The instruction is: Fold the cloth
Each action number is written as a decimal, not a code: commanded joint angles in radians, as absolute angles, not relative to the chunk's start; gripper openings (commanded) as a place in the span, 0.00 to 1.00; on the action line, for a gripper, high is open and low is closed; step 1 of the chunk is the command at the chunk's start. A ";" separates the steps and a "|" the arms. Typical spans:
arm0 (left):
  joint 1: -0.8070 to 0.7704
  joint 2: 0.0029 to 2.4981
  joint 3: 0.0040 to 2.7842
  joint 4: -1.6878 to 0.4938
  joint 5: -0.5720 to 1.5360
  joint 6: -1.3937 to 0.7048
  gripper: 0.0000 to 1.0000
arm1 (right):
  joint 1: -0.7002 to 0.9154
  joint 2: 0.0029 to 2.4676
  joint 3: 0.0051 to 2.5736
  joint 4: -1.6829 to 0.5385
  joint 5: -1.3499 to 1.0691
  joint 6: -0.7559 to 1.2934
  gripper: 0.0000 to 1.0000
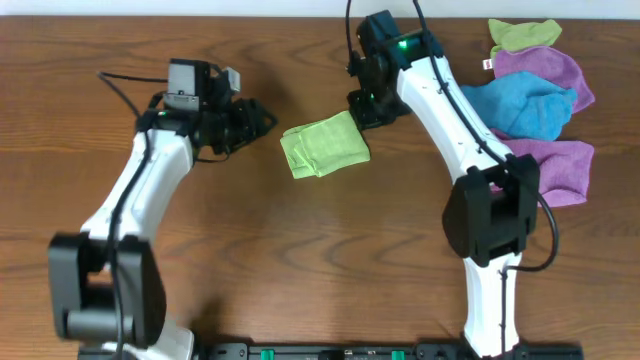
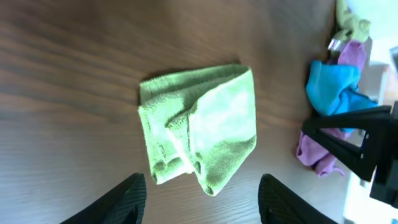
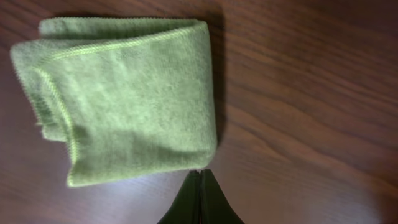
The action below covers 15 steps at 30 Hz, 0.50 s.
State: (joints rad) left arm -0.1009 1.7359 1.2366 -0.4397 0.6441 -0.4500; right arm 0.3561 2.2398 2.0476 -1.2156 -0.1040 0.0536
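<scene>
A light green cloth (image 1: pixel 324 146) lies folded into a small thick rectangle on the wooden table. It shows in the left wrist view (image 2: pixel 202 130) and in the right wrist view (image 3: pixel 121 99). My left gripper (image 1: pixel 262 118) is open and empty, just left of the cloth, its fingertips (image 2: pixel 202 196) apart on either side of the cloth's near edge. My right gripper (image 1: pixel 360 105) is shut and empty, its tips (image 3: pixel 200 175) at the cloth's corner, on the far right side of it.
A pile of other cloths lies at the far right: a blue one (image 1: pixel 525 100), purple ones (image 1: pixel 560 165) and a yellow-green one (image 1: pixel 523 34). The pile also shows in the left wrist view (image 2: pixel 333 87).
</scene>
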 commanded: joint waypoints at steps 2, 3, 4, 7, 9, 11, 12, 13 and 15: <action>-0.106 1.826 1.234 -0.406 0.754 -0.470 0.62 | 0.321 2.245 1.979 -1.168 -0.152 0.029 0.02; -0.111 1.844 1.234 -0.403 0.754 -0.474 0.62 | 0.318 2.245 1.964 -1.151 -0.164 0.029 0.01; -0.118 1.861 1.234 -0.402 0.753 -0.473 0.63 | 0.315 2.245 1.953 -1.137 -0.170 0.030 0.01; -0.140 1.898 1.234 -0.392 0.761 -0.473 0.63 | 0.306 2.246 1.927 -1.102 -0.170 0.037 0.01; -0.158 1.912 1.233 -0.391 0.759 -0.469 0.63 | 0.302 2.249 1.920 -1.088 -0.170 0.041 0.02; -0.172 1.921 1.233 -0.391 0.750 -0.454 0.63 | 0.299 2.257 1.920 -1.077 -0.170 0.041 0.01; -0.176 1.924 1.233 -0.391 0.748 -0.448 0.63 | 0.297 2.260 1.920 -1.073 -0.170 0.044 0.01; -0.179 1.928 1.232 -0.392 0.739 -0.448 0.63 | 0.297 2.265 1.920 -1.071 -0.170 0.048 0.01; -0.183 1.935 1.230 -0.397 0.715 -0.431 0.63 | 0.297 2.278 1.920 -1.065 -0.173 0.056 0.01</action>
State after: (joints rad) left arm -0.1814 1.9144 1.2362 -0.3931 0.7322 -0.4656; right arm 0.3058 2.2433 1.9266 -1.0710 -0.1585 0.0475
